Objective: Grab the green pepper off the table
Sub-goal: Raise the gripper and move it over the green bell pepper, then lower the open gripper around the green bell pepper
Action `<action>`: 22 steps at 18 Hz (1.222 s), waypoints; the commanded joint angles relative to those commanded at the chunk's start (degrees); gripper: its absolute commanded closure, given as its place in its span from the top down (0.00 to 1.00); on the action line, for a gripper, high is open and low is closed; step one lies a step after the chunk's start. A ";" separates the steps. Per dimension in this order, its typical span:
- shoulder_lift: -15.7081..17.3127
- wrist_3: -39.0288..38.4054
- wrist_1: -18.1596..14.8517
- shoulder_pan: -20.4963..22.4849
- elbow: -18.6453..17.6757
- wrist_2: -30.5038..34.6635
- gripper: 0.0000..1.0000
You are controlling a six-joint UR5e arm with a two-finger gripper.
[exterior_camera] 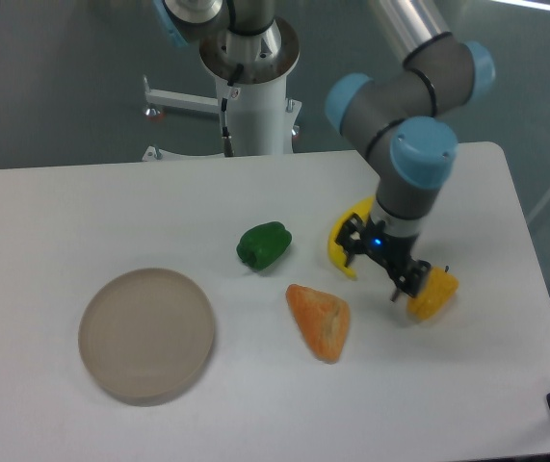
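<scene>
Green pepper lies on the white surface, near its middle, free of any contact. All places below taken from the pepper.

Round beige plate: down and to the left, well apart. Orange wedge-shaped piece: down and slightly right, near, not touching. Curved yellow piece: to the right, partly hidden behind the arm's wrist. Small yellow-orange pepper: farther right and lower, past the gripper.

Gripper: right of the pepper, well apart from it, hanging well above the surface between the yellow piece and the yellow-orange pepper. Two dark fingers visible, spread with a gap between them, nothing held. One finger tip looks close to the yellow-orange pepper; cannot tell whether they touch.

Arm: grey links with blue joint caps, reaching in from the upper right; white robot pedestal stands behind the surface's far edge, above the pepper.
</scene>
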 joint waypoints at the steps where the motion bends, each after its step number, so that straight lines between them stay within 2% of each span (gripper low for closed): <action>1: 1.49 0.00 0.27 -0.09 -2.02 -0.62 1.00; 3: 3.96 0.00 0.18 -0.35 -5.11 -0.80 1.00; 8: 7.30 -0.17 1.14 -1.49 -10.82 -1.24 1.00; 11: 7.48 -0.35 3.34 -2.81 -13.11 -1.16 1.00; 15: 6.96 -0.53 7.91 -4.04 -15.84 -1.16 1.00; 22: 6.87 -0.53 8.27 -4.31 -17.25 -1.16 1.00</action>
